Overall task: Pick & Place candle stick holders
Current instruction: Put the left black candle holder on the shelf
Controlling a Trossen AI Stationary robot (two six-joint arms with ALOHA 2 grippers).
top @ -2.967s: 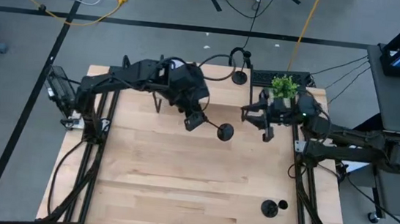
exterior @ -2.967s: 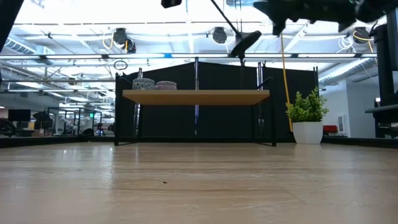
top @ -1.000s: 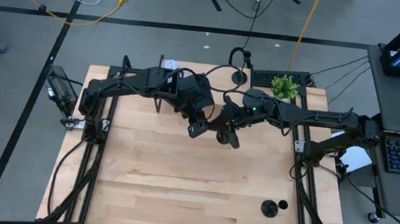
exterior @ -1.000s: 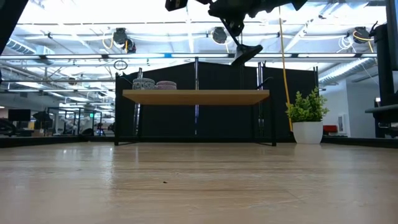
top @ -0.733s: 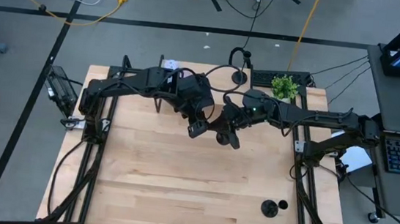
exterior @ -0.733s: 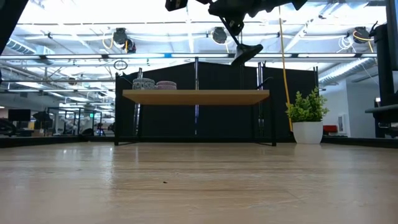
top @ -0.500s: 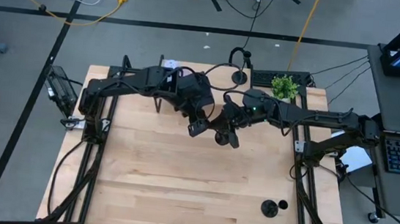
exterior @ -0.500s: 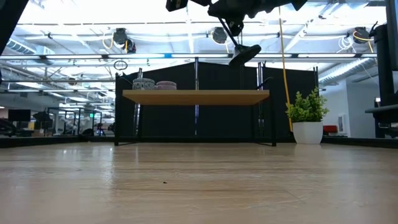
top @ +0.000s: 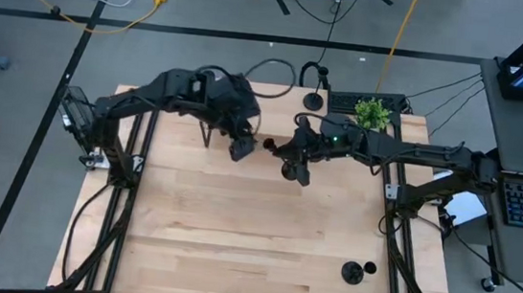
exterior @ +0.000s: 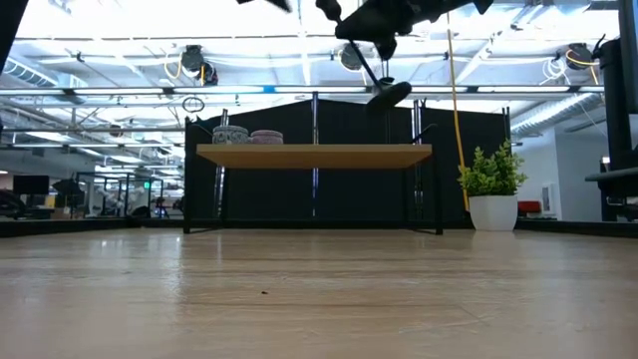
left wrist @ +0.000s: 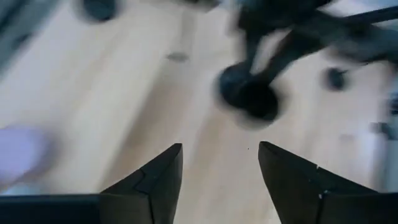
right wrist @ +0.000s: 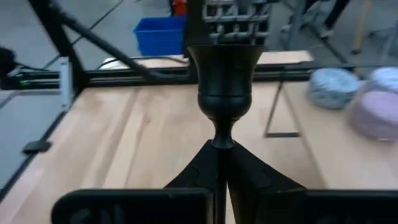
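A matte-black candle stick holder (top: 290, 165) hangs high over the table's far middle, with my right gripper (top: 286, 151) shut on it. Its cup (right wrist: 224, 65) shows just beyond the fingertips in the right wrist view. Its round base (exterior: 387, 95) is the lowest part in the low view. My left gripper (top: 242, 148) stands open just left of it, touching nothing; its wrist view shows the base (left wrist: 249, 99) ahead of the open fingers. A second holder (top: 313, 101) stands on its base at the far edge. A third (top: 353, 272) sits near the right near corner. My right gripper pinches the holder's thin stem (right wrist: 221, 144) just under the cup, between its two fingertips. The fingers come from the table's right, close to level. The holder is lifted clear and tilted, its base (top: 293, 173) lower and toward the near side.
A wooden shelf (exterior: 314, 155) on thin black legs stands at the far middle and carries a blue tin (right wrist: 333, 87) and a purple tin (right wrist: 376, 112). A potted plant (top: 372, 112) stands at the far right. Bare wood (top: 233, 240) fills the table's middle and near side.
My left gripper has let go of the holder and drawn back and up toward the table's far left. The holder stays lifted, now in my right gripper, which has closed on it.
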